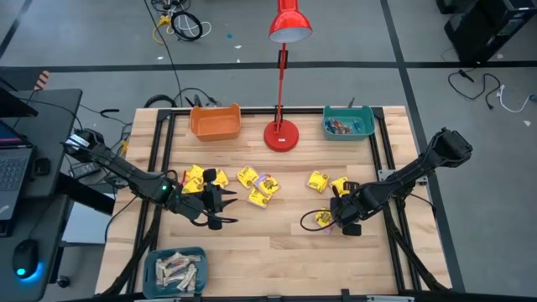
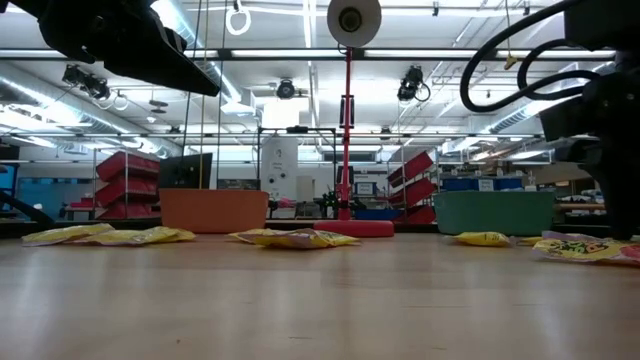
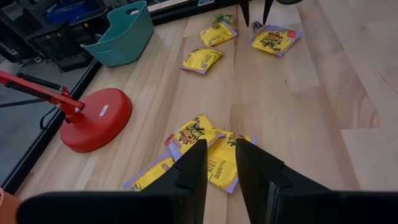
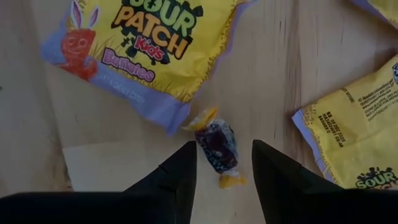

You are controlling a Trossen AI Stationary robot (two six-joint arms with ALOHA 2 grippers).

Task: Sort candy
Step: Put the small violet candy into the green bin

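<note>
Candy partly sorted: yellow packets (image 1: 258, 186) lie scattered across the middle of the table (image 1: 277, 252), one cluster left of centre, another toward the right. Some sorting looks done. The teal bin at the back (image 1: 349, 124) holds small red and blue pieces; the teal bin at the front left (image 1: 175, 270) holds pale bars; the orange bin (image 1: 216, 122) looks empty, so the yellow packets probably belong there, though that is a guess.

Right gripper (image 4: 224, 163) is low over the table at the right cluster, fingers parted narrowly on either side of a small dark wrapped sweet (image 4: 217, 147), not closed on it. That sweet lies just beside a yellow packet's corner (image 4: 134, 46).

Left gripper (image 3: 221, 163) hovers near the left cluster, fingers slightly apart, holding nothing, pointed over two overlapping packets (image 3: 205, 149).

Judgement: about halfway or more; all yellow packets and at least this one small piece remain.
</note>
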